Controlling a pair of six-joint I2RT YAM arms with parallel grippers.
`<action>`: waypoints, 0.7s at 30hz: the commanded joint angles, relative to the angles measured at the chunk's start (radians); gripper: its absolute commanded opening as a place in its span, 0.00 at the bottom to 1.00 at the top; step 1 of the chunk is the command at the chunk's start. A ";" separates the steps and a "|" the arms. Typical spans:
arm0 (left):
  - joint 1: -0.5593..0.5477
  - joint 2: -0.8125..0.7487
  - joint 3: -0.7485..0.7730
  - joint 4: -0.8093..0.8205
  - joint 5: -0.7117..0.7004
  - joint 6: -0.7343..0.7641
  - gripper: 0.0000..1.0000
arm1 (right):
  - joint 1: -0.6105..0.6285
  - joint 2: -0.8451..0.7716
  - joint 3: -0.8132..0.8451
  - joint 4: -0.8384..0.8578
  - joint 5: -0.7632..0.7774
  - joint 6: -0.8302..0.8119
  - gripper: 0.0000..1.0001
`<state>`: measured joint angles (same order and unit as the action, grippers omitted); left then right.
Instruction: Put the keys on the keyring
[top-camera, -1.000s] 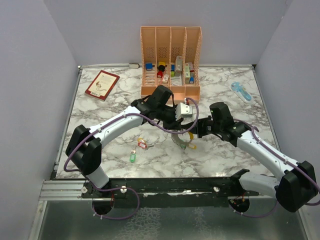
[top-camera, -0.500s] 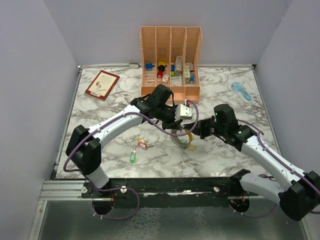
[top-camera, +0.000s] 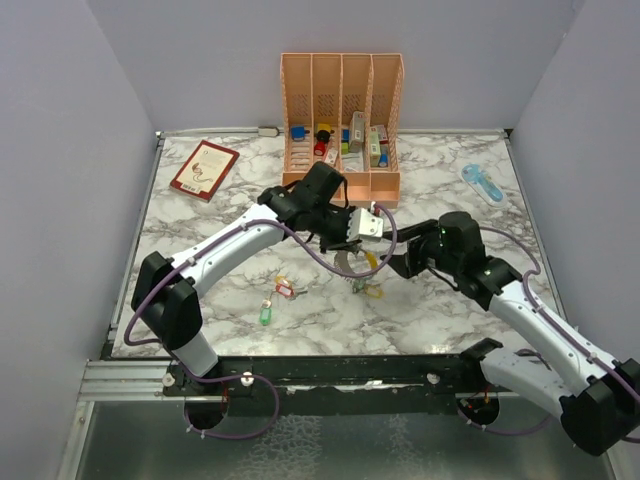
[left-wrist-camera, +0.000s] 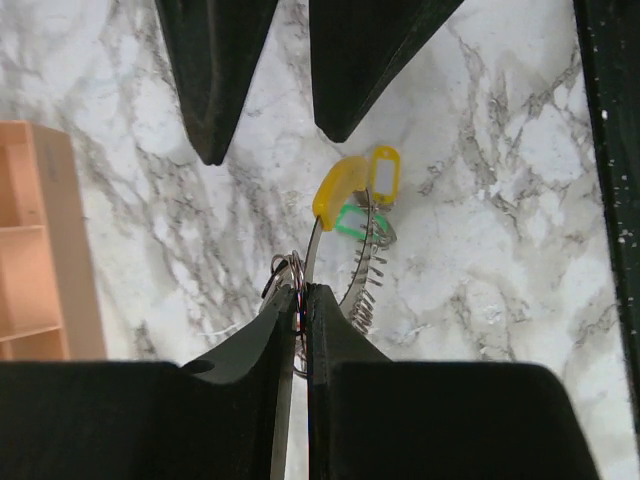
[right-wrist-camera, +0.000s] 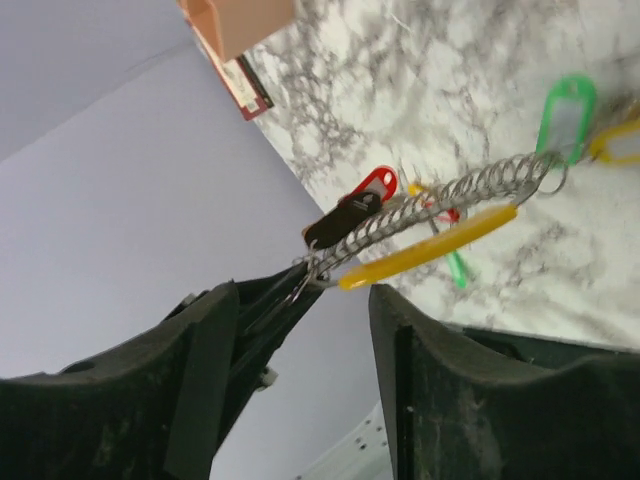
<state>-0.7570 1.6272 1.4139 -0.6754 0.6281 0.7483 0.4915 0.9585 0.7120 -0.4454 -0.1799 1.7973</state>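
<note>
Top external | left pincer (left-wrist-camera: 300, 300) clamped on keyring (left-wrist-camera: 281, 268) | right pincer (right-wrist-camera: 305, 295) apart | loose: 1 red-tagged key (top-camera: 285, 290), 1 green-tagged key (top-camera: 266, 314), 1 yellow-tagged key

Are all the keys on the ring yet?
Not yet. A yellow tag and a green tag already look hooked on the keyring. The left gripper pinches the keyring, and the right gripper is open beside it. Left to add: a red-tagged key, a green-tagged key and a yellow-tagged key on the table.
</note>
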 joint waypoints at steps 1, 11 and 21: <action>0.003 -0.030 0.103 -0.107 -0.047 0.181 0.00 | -0.089 -0.037 -0.079 0.287 0.022 -0.309 0.59; 0.010 -0.078 0.147 -0.227 0.024 0.465 0.00 | -0.286 0.166 0.064 0.573 -0.406 -0.986 0.76; 0.013 -0.203 -0.101 -0.114 -0.021 0.869 0.00 | -0.287 0.048 0.059 0.496 -0.516 -1.543 0.79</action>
<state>-0.7521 1.4643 1.3682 -0.8413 0.6083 1.3758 0.2081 1.0950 0.8062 0.0757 -0.6212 0.5747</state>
